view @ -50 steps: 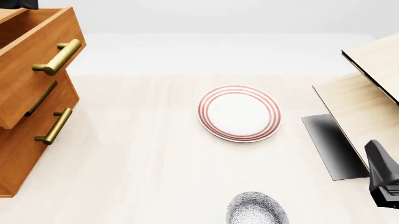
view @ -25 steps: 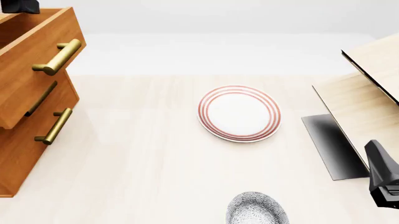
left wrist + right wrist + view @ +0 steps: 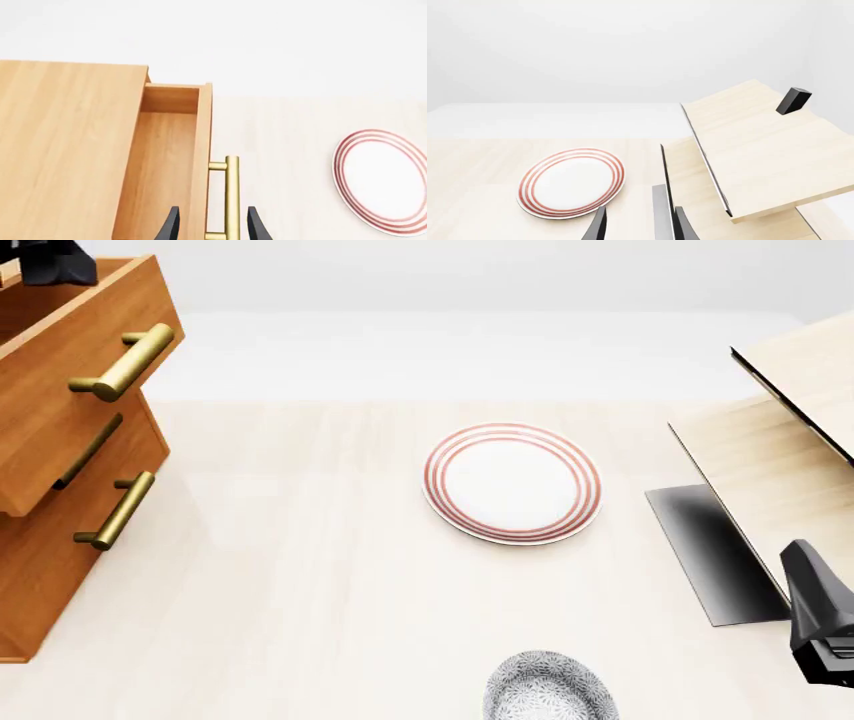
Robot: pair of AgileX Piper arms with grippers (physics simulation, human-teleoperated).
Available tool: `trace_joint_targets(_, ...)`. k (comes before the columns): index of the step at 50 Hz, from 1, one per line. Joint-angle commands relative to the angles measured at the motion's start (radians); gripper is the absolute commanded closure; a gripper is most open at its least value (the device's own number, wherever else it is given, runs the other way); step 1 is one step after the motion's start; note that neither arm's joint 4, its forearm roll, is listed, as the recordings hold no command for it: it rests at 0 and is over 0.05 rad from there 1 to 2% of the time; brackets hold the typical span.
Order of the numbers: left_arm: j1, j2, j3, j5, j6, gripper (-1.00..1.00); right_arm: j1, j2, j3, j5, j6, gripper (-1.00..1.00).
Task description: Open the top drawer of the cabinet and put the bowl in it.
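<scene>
The cabinet (image 3: pixel 40 580) stands at the left edge of the table. Its top drawer (image 3: pixel 60 410) is pulled out, and its empty inside (image 3: pixel 163 170) shows in the left wrist view. My left gripper (image 3: pixel 212 229) is open and hovers above the drawer front, its fingers either side of the brass handle (image 3: pixel 231 195) without holding it. In the front view it shows at the top left corner (image 3: pixel 43 262). The speckled bowl (image 3: pixel 547 690) sits at the table's near edge, partly cut off. My right gripper (image 3: pixel 639 227) is open and empty, at the right (image 3: pixel 817 620), right of the bowl.
A white plate with red rings (image 3: pixel 513 482) lies mid-table. A pale wooden box (image 3: pixel 787 450) with a tilted lid and a black knob (image 3: pixel 794 100) stands at the right, with a dark flat panel (image 3: pixel 714 555) beside it. Two lower drawers are shut.
A little more of my left gripper shows at the top left corner of the front view. The drawer, bowl, plate and right arm have not moved.
</scene>
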Motion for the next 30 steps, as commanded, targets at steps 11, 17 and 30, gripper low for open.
trace_joint_targets(11, 0.004, 0.004, 0.072, -0.051, -0.001, -1.00, 0.000, -0.002, 0.001, 0.001, 0.000, -1.00)
trace_joint_targets(17, 0.007, 0.011, 0.086, -0.066, 0.002, -1.00, 0.000, -0.002, 0.001, 0.001, -0.001, -1.00)
trace_joint_targets(30, 0.004, 0.026, 0.116, -0.097, 0.003, -1.00, 0.000, -0.002, 0.001, 0.001, 0.001, -1.00)
